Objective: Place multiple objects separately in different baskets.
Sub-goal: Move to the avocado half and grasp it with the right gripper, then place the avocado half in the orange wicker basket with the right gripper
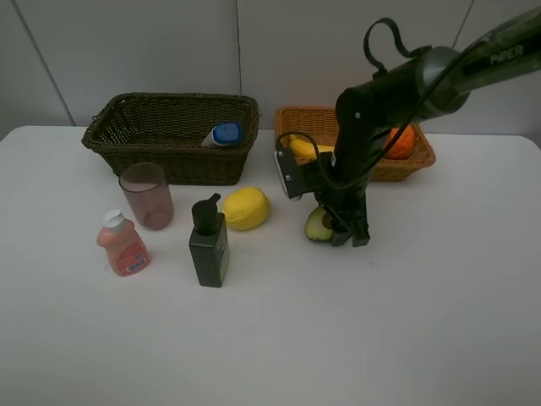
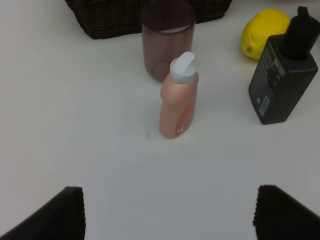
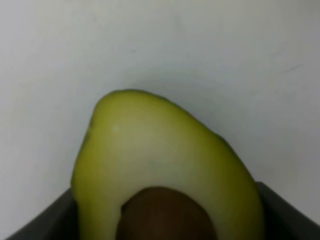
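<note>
The halved avocado [image 1: 319,225] lies cut face up on the white table, in front of the light orange-brown basket [image 1: 416,161]. My right gripper [image 1: 342,233] is down over it. In the right wrist view the avocado [image 3: 165,170] fills the gap and both dark fingers [image 3: 40,222] press its sides. A banana [image 1: 303,149] and an orange [image 1: 401,142] lie in the light basket. The dark basket [image 1: 110,127] holds a white blue-capped bottle [image 1: 221,134]. My left gripper [image 2: 167,215] is open above bare table, short of the pink bottle [image 2: 177,102].
On the left half of the table stand the pinkish cup [image 1: 147,196], the small pink bottle [image 1: 123,245], the dark green pump bottle [image 1: 209,243] and the lemon [image 1: 246,208]. The right arm reaches in from the upper right, over the light basket.
</note>
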Robot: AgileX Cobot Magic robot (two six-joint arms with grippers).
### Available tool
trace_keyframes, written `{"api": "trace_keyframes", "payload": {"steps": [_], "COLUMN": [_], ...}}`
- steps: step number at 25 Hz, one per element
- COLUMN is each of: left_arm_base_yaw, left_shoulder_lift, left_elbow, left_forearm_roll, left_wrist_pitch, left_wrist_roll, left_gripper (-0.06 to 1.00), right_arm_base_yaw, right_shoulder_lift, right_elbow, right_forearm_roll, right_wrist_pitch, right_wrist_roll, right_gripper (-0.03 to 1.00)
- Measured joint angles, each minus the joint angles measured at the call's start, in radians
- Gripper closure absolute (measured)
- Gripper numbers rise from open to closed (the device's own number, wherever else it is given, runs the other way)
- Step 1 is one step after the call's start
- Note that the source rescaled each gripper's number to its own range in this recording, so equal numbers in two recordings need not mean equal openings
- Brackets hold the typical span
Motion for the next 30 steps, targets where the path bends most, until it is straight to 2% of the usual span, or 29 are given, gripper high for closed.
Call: {"api": "trace_keyframes", "payload": {"steps": [12,24,30], "left_arm_base_yaw": [0.000,0.000,0.000], "left_shoulder_lift": [0.000,0.000,0.000], "left_elbow": [0.000,0.000,0.000], "left_forearm_roll": [0.000,0.000,0.000], "left_wrist_pitch": [0.000,0.000,0.000], "left_wrist_roll": [0.000,0.000,0.000], "left_gripper": [0.04,0.04,0.04], "right_arm_base_yaw": [0.000,0.000,-0.009], "right_shoulder_lift": [-0.003,-0.168,-0.247], "right_elbow": [0.000,-0.009,-0.057], "right_forearm_roll": [0.001,0.014,0.013], "right_wrist_pitch": [0.019,0.171,0.208], "right_wrist_roll": [0.000,0.000,0.000], "right_gripper": [0.50,0.50,0.50]}}
